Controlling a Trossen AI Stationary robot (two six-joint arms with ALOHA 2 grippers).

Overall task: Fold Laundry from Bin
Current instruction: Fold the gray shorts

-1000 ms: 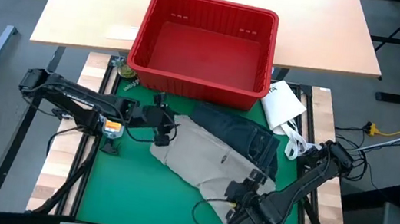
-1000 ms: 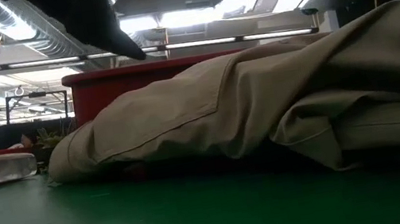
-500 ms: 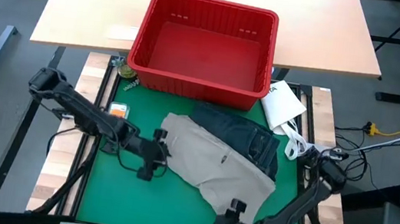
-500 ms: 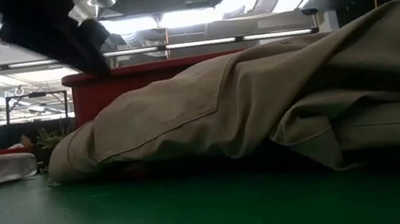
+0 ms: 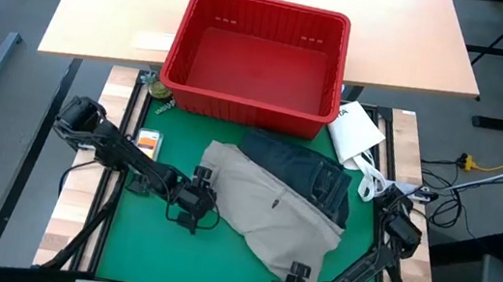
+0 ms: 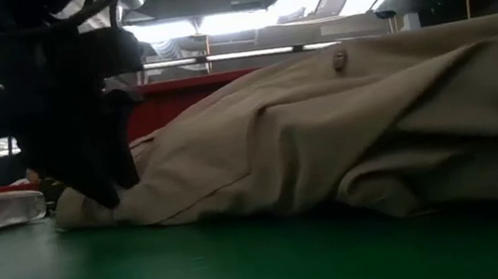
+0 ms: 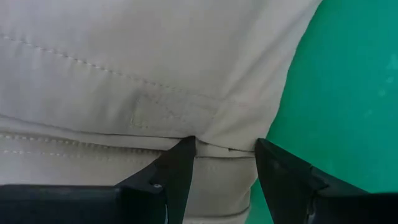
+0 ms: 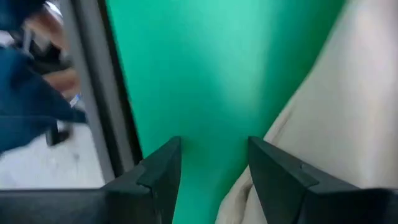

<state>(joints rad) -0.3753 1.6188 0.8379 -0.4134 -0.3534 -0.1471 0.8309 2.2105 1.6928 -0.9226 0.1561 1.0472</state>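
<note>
L gripper (image 5: 196, 208) & R gripper (image 5: 296, 275) have dropped to the khakis' (image 5: 267, 206) edges, both open, holding nothing, so grasp looks next.

Green mat (image 5: 136, 243) carries trousers (image 5: 262, 206) (jeans (image 5: 310, 173) beneath).

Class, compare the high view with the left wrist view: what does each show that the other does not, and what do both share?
Only the high view shows the red bin, empty, the dark jeans, the white packet and the right tool.

Only the left wrist view shows the trousers' stitched seams and a belt loop close up.

Both show the tan trousers, the green mat and the open left tool at the trousers' edge.
</note>
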